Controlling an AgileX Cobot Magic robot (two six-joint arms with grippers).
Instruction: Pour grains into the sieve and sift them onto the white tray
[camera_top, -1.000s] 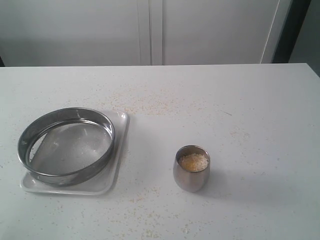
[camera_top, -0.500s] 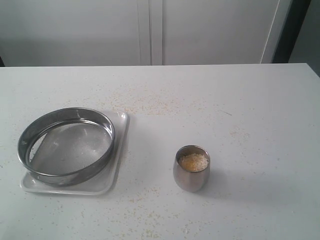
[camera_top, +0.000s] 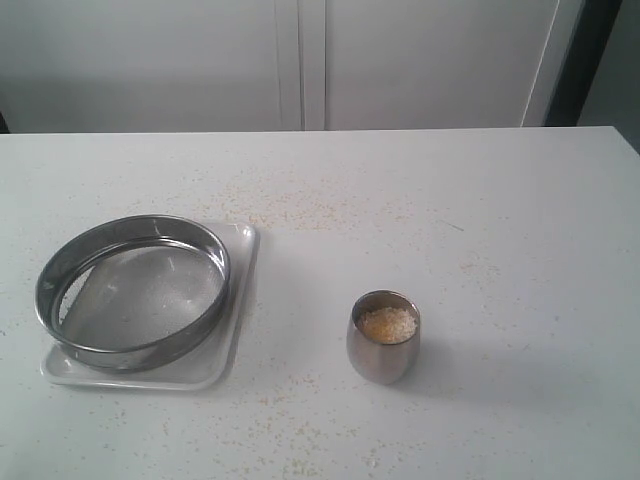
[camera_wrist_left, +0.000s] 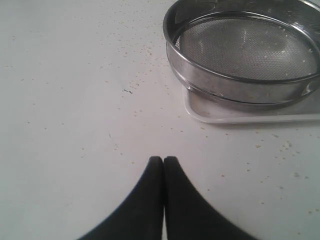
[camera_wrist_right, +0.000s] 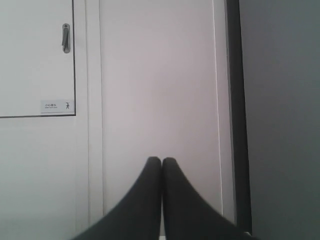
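Exterior view: at lower left the sieve (camera_top: 140, 295) sits on the white tray (camera_top: 240, 300), overhanging its left edge. Low and right of centre, well apart, a steel cup (camera_top: 383, 355) stands upright on the speckled surface (camera_top: 500, 220), holding the grains (camera_top: 387, 324). In the wrist views the left fingers (camera_wrist_left: 150, 200), near the sieve, and the right fingers (camera_wrist_right: 147, 200), facing a cabinet door (camera_wrist_right: 160, 75), are pressed together, empty.

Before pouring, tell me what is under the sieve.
The white tray lies under the sieve, its edge showing on the near and right sides. The sieve covers the rest of it.
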